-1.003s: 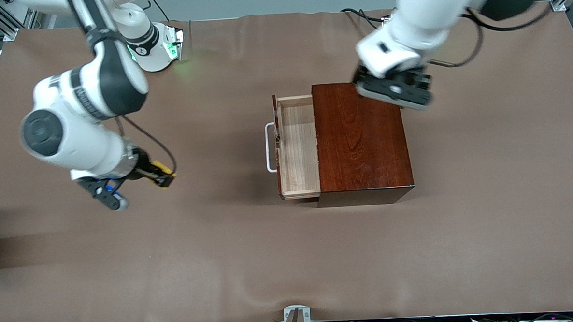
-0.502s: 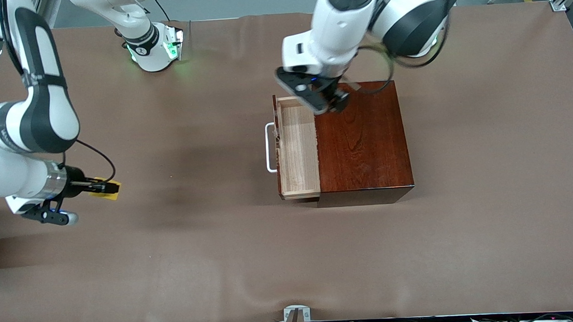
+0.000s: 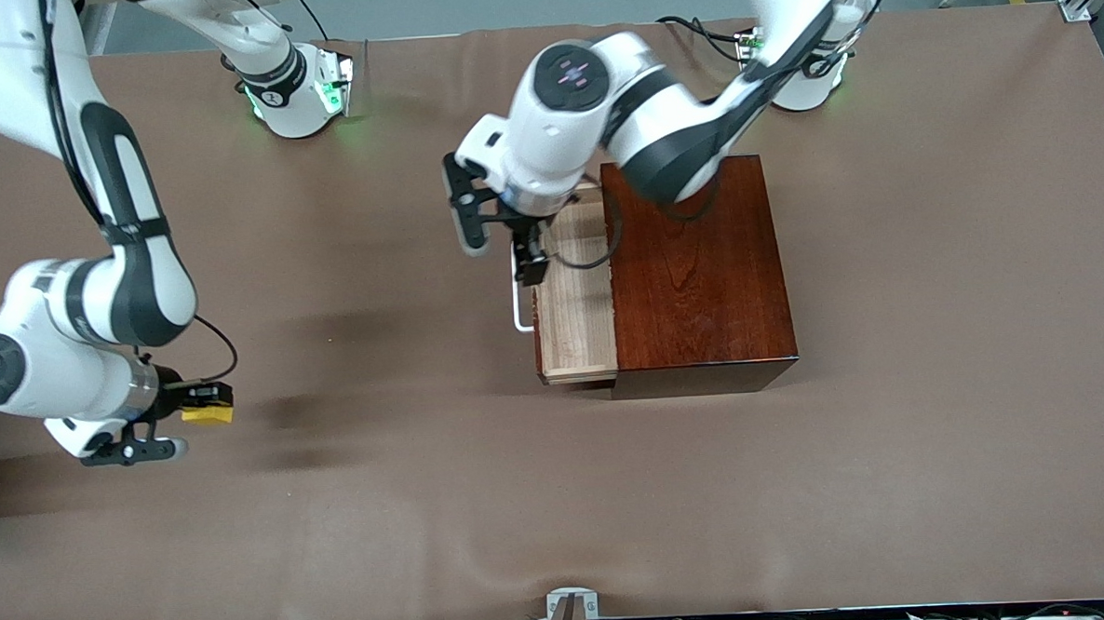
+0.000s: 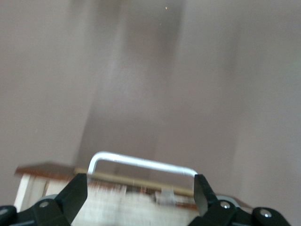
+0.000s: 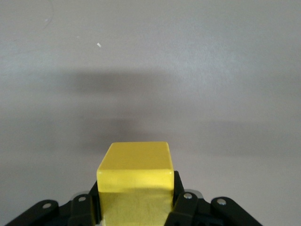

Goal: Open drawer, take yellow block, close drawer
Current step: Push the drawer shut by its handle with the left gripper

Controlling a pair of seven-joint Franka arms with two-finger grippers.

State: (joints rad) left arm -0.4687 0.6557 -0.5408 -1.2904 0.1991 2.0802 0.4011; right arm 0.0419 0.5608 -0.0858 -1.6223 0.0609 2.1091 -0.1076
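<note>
The right gripper (image 3: pixel 204 403), at eight o'clock on the table (image 3: pixel 560 496), clamps the yellow block (image 3: pixel 208 414). The left gripper (image 3: pixel 529 253), fingers apart, hangs over the open drawer (image 3: pixel 576 318) at its white handle (image 3: pixel 517 297).

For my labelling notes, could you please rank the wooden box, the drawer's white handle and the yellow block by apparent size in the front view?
1. wooden box
2. white handle, partly hidden by the left gripper
3. yellow block, held above the table, so slightly flattered

The whole table (image 3: pixel 560 496) is seen from high above, facing the arms' bases. The drawer (image 3: pixel 574 290) (image 4: pixel 117 197) is shared by the front and left wrist views; bare cloth is viewed closely from the right wrist.
</note>
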